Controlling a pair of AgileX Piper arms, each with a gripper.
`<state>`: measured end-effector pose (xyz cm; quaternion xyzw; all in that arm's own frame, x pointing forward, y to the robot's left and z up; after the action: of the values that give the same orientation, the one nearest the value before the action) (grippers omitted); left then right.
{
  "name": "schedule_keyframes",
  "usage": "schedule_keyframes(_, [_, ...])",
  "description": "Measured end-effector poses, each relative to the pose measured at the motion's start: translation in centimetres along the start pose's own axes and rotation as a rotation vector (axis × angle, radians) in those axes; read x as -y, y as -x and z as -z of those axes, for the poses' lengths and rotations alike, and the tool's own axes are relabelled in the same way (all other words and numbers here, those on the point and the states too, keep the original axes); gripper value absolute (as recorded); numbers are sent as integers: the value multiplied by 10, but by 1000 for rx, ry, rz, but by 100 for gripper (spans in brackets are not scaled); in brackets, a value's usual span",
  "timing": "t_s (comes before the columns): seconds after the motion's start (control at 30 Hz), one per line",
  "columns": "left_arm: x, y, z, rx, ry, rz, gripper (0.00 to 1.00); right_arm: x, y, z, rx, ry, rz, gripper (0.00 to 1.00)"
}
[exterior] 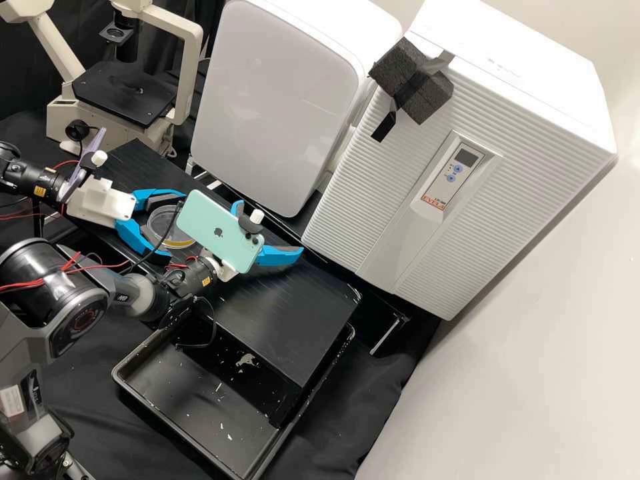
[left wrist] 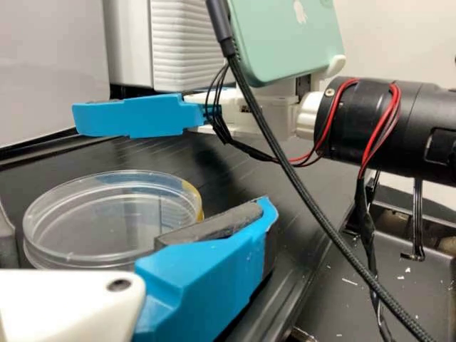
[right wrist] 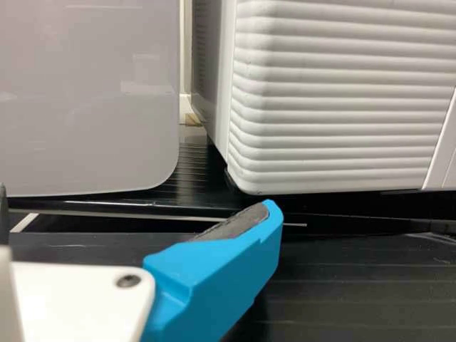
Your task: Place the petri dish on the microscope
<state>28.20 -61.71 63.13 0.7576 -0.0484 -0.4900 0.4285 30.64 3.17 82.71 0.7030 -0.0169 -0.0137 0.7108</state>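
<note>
We see the petri dish [exterior: 171, 230] lying flat on the long black board [exterior: 287, 313], between the two fingers of the left gripper [exterior: 175, 225]. It is round, shallow and clear, with a doubled rim and a yellow-amber tint along part of its edge. We cannot tell whether it holds anything. The left gripper's fingers stand spread on either side of the dish; we cannot tell whether one touches its wall.

Below one end of the board we find a black tray [exterior: 175, 427] with raised walls, the board reaching over part of it. Pale flecks and slivers are scattered on its floor, with an uneven pale patch among them.

The right gripper [exterior: 270, 228] is near the dish, above the board, its fingers wide apart with nothing between them. A mint-green phone [exterior: 213, 230] is mounted above it. Beyond the board we see two white cabinets, and well apart from the dish, the microscope [exterior: 127, 93] with its black stage.
</note>
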Motion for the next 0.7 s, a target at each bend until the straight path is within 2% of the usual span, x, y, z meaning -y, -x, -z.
schedule_keyframes(0.33, [5,-2,11,15,20,-40,100,0,0,0,0,0,0,100])
schedule_keyframes(0.67, [9,0,15,24,35,-58,100,0,0,0,0,0,0,100])
schedule_keyframes(0.7, [9,0,15,22,37,-59,0,0,0,0,0,0,0,100])
